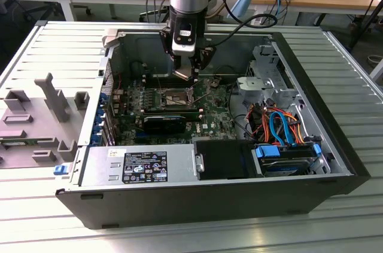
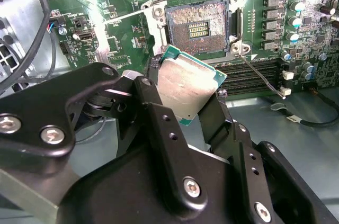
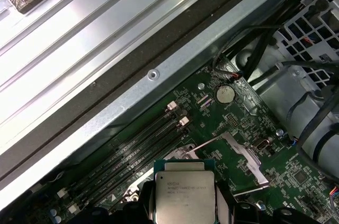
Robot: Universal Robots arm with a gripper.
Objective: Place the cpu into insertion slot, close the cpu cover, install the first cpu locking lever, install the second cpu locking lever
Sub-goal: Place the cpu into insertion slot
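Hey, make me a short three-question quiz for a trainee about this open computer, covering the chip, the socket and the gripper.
1. True or false: the cpu already sits in the insertion slot.
2. What is the gripper shut on? A) a cable B) the cpu C) nothing
3. Fill in: in the second wrist view the insertion slot's contacts lie ____ (covered or bare).

Key: 1 false, the cpu is held clear of the slot. 2 B. 3 bare.
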